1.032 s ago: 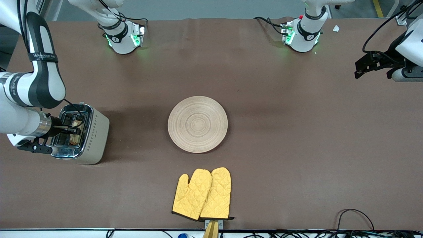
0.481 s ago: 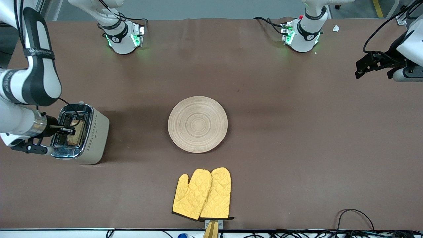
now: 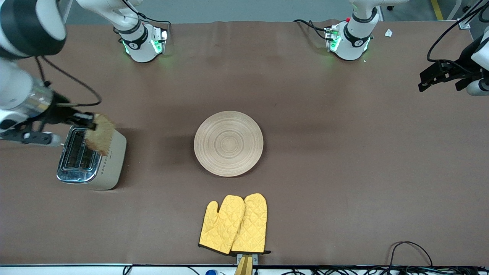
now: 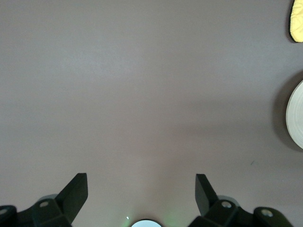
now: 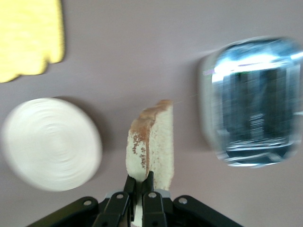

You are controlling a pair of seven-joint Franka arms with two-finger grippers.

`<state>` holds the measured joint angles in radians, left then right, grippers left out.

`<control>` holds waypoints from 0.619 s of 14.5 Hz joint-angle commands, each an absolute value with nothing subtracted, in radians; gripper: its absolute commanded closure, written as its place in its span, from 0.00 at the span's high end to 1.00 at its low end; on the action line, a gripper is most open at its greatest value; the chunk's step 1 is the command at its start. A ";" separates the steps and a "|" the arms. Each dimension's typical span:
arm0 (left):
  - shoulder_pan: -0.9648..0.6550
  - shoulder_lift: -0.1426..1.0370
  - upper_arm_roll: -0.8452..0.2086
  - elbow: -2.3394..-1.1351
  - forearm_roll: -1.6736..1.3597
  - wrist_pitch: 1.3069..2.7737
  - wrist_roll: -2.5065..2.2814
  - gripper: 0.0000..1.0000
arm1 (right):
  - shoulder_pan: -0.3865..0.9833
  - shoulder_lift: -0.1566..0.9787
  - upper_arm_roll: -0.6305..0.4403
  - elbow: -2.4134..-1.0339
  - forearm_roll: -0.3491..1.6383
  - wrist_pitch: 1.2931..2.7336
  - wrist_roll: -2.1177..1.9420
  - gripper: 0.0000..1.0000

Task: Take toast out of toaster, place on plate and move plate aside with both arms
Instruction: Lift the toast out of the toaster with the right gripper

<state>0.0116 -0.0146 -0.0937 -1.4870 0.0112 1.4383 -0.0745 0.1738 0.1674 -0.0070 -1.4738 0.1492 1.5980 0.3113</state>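
Observation:
The toast, a brown speckled slice, hangs on edge above the toaster. My right gripper is shut on its crust. The right wrist view shows the toast pinched between the two fingers of the right gripper, with the toaster on one side and the plate on the other. The round light-wood plate lies at the table's middle. My left gripper waits open over the left arm's end of the table. In its own view the left gripper has only bare table between its fingers.
A pair of yellow oven mitts lies nearer the front camera than the plate, by the table edge. Both toaster slots look dark. The left wrist view catches the plate's rim and a mitt tip. Cables lie along the table's front edge.
My right gripper closed on the toast in the toaster slot and lifted it clear above the toaster. The left gripper drifted slightly toward the table's end.

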 commanded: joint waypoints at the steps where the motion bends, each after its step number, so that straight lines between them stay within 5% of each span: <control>1: 0.012 -0.003 -0.095 -1.460 0.014 1.419 -0.066 1.00 | 0.257 0.173 -0.014 -1.547 0.335 1.711 0.444 0.00; 9: 0.028 -0.008 -0.094 -1.460 0.015 1.416 -0.066 1.00 | 0.534 0.343 -0.014 -1.677 0.569 2.167 0.566 0.00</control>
<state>0.0226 -0.0137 -0.0920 -1.4860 0.0112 1.4382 -0.0745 0.5031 0.2973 -0.0038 -1.6731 0.5354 2.1217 0.5552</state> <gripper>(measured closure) 0.000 0.912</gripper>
